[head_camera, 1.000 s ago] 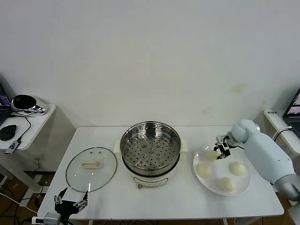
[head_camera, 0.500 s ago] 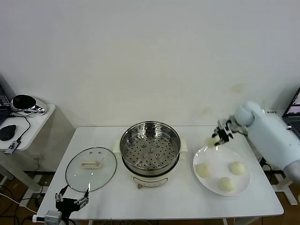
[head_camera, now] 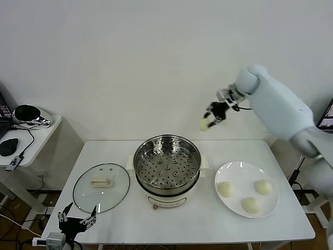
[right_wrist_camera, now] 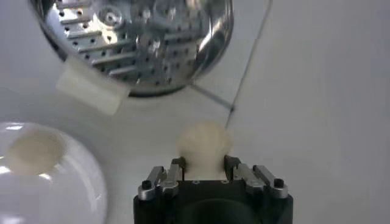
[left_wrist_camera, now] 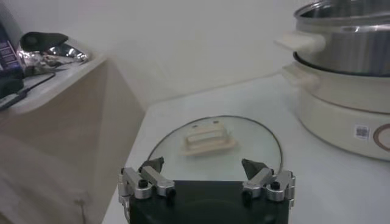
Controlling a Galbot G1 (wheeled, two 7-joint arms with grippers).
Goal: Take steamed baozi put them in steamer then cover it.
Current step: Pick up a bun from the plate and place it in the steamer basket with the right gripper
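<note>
My right gripper (head_camera: 210,119) is shut on one cream-white baozi (head_camera: 204,125), held high in the air above and behind the right side of the steamer (head_camera: 166,167). In the right wrist view the baozi (right_wrist_camera: 205,145) sits between the fingers, with the steamer's perforated tray (right_wrist_camera: 137,42) below. Three more baozi (head_camera: 251,204) lie on the white plate (head_camera: 237,174) to the right. The glass cover (head_camera: 101,187) with its cream handle (left_wrist_camera: 209,137) lies flat on the table left of the steamer. My left gripper (head_camera: 77,221) hangs open at the table's front left edge, near the cover.
A side table (head_camera: 31,136) with a mouse and cables stands at the far left. The steamer's cream base (left_wrist_camera: 341,109) rises to the right of the cover. A white wall runs behind the table.
My right gripper has lifted a baozi off the plate and carried it up and left toward the steamer. The left arm has hardly moved.
</note>
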